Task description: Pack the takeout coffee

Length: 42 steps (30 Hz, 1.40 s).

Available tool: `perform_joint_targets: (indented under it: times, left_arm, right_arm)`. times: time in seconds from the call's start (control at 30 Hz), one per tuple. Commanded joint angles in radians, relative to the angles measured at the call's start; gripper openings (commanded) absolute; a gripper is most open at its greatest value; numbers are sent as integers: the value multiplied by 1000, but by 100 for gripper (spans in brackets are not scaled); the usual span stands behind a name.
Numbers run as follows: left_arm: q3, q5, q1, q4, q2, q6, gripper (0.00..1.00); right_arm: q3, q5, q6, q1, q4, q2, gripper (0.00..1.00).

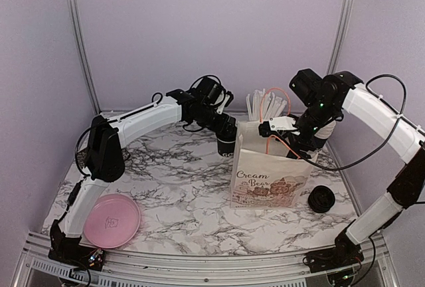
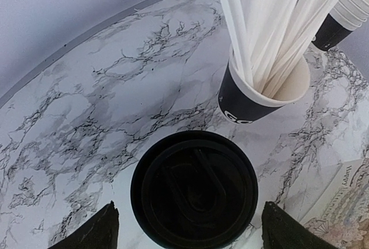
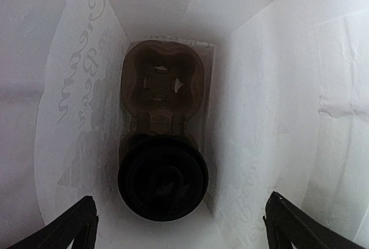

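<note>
Coffee (image 1: 226, 145) was found upright on the table (image 1: 166, 187), lid on, near the middle of the far edge and just left of the bag (image 1: 267, 177).

Left end effector (image 2: 191, 227) was positioned over the coffee with jaws apart, one finger (image 2: 92, 231) on each side of the lid. A strip of marble was seen between that finger and the lid. Contact at the other finger could not be judged. No grip was observed.

Straw cup (image 2: 253, 96) was noted to the right of the coffee, behind the bag, with the cup stack (image 2: 346, 12) further right.

Right end effector (image 3: 179, 229) was held above the open top of the bag, jaws wide apart, nothing between them.

The bag stood upright, right of the table's middle. In the right wrist view, a cardboard carrier (image 3: 164, 96) was seen on the bag's bottom. A second lidded cup (image 3: 163, 177) was seated in one slot, and the other visible slot was unfilled.

A black round item (image 1: 321, 198) was recorded on the table just right of the bag; lid or cup could not be told. A pink plate (image 1: 111, 220) lay at the near left corner.
</note>
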Motion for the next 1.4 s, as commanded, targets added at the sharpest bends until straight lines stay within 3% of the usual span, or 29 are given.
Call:
perform_joint_targets:
  times: [0.0,0.4,0.7,1.07,1.37]
  left_arm:
    - [34,-46,-7,68,40,-9,87]
    - [38,-17,-15,113,83,18,89]
    - [19,-94,-20,90,93,35,90]
    - [-22,-82,-20,79,53,39,73]
    - [-160,-89,-18,53,-105,53,61]
  right_arm:
    - [9,-25,-9,-6,-17,-1,99]
    - [4,-30,-2,-6,-17,-4,99]
    - [30,-34,-4,-4,-16,-9,99]
    - [122,-76,-12,2,-16,-50,99]
    - [242,-122,-16,6,-17,-75,99]
